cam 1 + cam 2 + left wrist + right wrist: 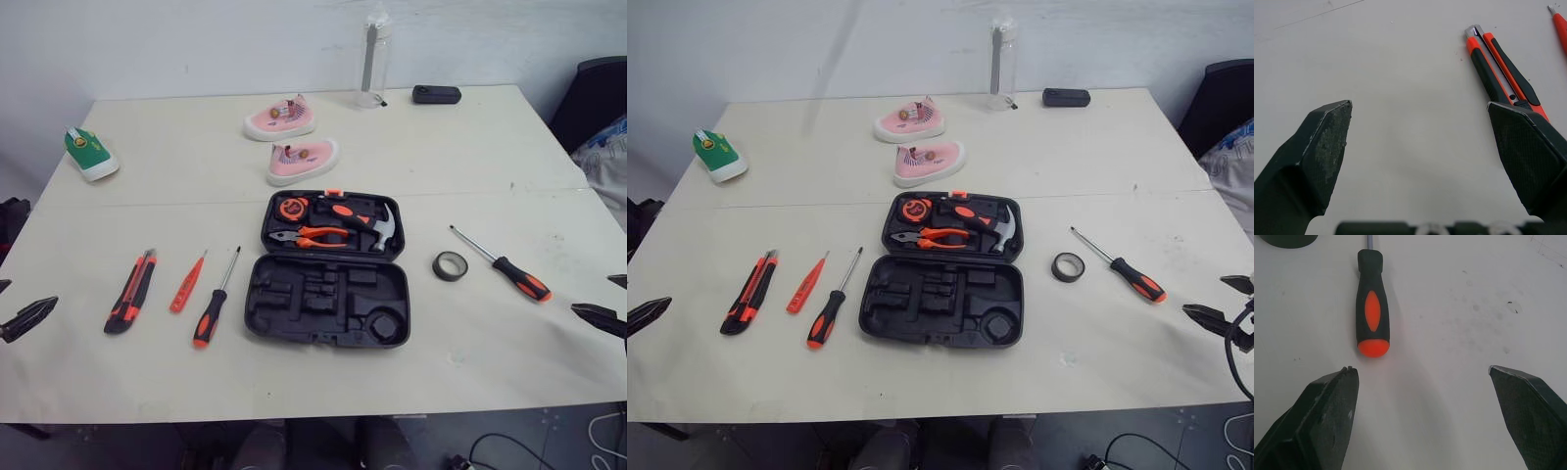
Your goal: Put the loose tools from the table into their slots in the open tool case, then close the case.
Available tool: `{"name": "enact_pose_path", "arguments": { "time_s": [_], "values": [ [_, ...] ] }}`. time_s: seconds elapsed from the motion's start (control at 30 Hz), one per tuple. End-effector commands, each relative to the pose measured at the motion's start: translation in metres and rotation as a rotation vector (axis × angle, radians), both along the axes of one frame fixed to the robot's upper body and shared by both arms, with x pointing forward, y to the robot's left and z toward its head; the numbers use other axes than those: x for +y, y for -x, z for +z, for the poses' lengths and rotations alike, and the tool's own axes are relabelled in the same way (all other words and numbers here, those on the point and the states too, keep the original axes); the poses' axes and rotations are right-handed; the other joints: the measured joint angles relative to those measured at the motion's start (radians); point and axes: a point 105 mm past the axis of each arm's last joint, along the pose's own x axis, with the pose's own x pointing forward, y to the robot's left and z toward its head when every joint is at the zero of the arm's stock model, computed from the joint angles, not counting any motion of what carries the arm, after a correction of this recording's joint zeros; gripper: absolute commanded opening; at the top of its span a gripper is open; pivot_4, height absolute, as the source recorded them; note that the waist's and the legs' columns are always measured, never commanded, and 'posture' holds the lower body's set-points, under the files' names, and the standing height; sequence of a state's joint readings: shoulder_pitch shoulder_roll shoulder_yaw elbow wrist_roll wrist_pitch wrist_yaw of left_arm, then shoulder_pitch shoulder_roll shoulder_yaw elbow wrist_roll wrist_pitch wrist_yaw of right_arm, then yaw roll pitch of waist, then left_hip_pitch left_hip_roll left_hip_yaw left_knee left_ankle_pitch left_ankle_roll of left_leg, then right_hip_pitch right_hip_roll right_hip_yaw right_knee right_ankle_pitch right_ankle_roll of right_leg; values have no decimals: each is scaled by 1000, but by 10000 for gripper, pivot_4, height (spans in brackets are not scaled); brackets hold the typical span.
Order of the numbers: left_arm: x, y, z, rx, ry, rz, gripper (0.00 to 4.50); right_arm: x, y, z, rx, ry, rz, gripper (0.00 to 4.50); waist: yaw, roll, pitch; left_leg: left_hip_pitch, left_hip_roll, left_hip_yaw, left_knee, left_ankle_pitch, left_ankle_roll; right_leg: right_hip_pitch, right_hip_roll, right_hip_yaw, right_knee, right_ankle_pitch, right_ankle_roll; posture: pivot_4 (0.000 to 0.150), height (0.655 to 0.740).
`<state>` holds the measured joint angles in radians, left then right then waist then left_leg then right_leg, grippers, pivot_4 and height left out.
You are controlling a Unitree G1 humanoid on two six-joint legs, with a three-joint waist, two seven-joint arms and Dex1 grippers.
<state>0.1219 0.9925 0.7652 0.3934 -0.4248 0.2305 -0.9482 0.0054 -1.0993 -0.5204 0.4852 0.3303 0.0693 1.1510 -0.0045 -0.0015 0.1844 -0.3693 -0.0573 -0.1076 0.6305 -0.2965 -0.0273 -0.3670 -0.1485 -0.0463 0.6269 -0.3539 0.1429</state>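
The open black tool case [328, 299] lies mid-table; its far half holds a tape measure [292, 208], pliers [312, 236] and a hammer [367, 223], its near half has bare slots. Left of it lie a utility knife [130, 291], a small orange tester screwdriver [186, 283] and a black-orange screwdriver [213, 311]. Right of it sit a roll of black tape [451, 265] and a longer screwdriver [504, 264]. My left gripper [12, 311] hovers open at the table's left edge, near the knife [1503, 73]. My right gripper [605, 305] hangs open at the right edge, just short of the screwdriver handle [1372, 308].
Two pink shoes [302, 160] and a green shoe [90, 154] lie farther back. A clear bottle [372, 61] and a small black device [436, 94] stand at the far edge. A dark chair [593, 98] is beyond the right corner.
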Motion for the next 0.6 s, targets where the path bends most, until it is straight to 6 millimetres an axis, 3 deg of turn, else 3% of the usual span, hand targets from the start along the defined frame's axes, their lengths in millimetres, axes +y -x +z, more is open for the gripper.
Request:
{"name": "enact_pose_path", "arguments": {
  "time_s": [0.03, 0.43, 0.53, 0.6],
  "values": [
    [3, 3, 6, -11, -24, 14, 45000, -7, -1, 20, -47, 34, -19, 44610, 0, 0, 0, 0, 0, 0, 0, 0, 0, 0, 0, 0, 0, 0, 0, 1500, 7269],
    [4, 6, -3, 29, -22, 71, 45000, -10, -14, 31, -120, 9, -62, 44610, -1, 0, 0, 0, 1, 3, 0, 0, 0, -2, 0, 2, 1, 0, 0, 1500, 7269],
    [-6, 2, 2, 7, -19, 73, 45000, 4, -21, 40, -153, -37, -26, 44610, -1, 0, 0, 0, 1, 4, 0, 0, 0, -3, 0, 3, 1, 0, 0, 1500, 7269],
    [-22, -3, 7, -16, 2, 59, 45000, 27, -26, 46, -171, -56, 50, 44610, -1, 0, 0, 0, 1, 4, 0, 0, 0, -3, 0, 4, 1, 0, 0, 1500, 7269]
  ]
}}
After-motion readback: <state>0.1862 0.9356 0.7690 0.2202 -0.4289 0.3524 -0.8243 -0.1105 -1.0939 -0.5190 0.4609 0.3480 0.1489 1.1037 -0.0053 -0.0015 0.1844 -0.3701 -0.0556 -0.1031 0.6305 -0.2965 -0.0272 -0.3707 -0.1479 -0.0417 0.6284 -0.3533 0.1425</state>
